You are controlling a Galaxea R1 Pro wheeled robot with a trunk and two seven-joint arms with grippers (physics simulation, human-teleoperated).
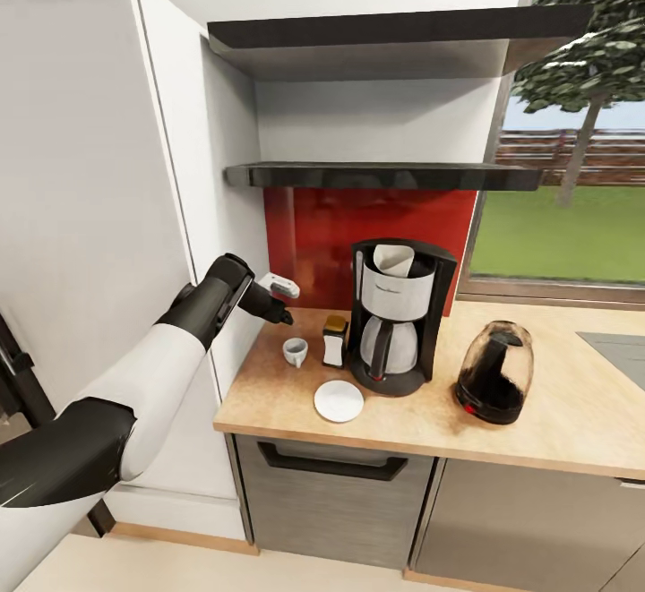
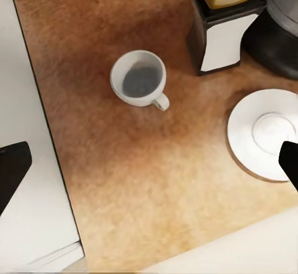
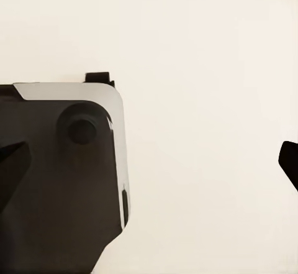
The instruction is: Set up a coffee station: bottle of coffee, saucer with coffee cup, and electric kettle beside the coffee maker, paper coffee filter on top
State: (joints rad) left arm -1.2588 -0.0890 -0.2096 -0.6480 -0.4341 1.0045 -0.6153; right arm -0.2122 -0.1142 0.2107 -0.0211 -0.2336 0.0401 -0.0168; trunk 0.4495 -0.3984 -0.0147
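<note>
On the kitchen countertop, near its left edge, the coffee cup stands beside the saucer. Our left gripper hovers wide open, empty; next we descend and grasp the cup.

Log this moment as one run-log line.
left gripper: open above coffee cup | cup: on countertop, off saucer | filter: on coffee maker

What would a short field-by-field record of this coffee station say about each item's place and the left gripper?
coffee maker: on kitchen countertop
paper coffee filter: in top of coffee maker
bottle of coffee: beside maker
coffee cup: on countertop, off saucer
saucer: bare, before maker
electric kettle: beside maker, window side
left gripper: open, above cup
</note>
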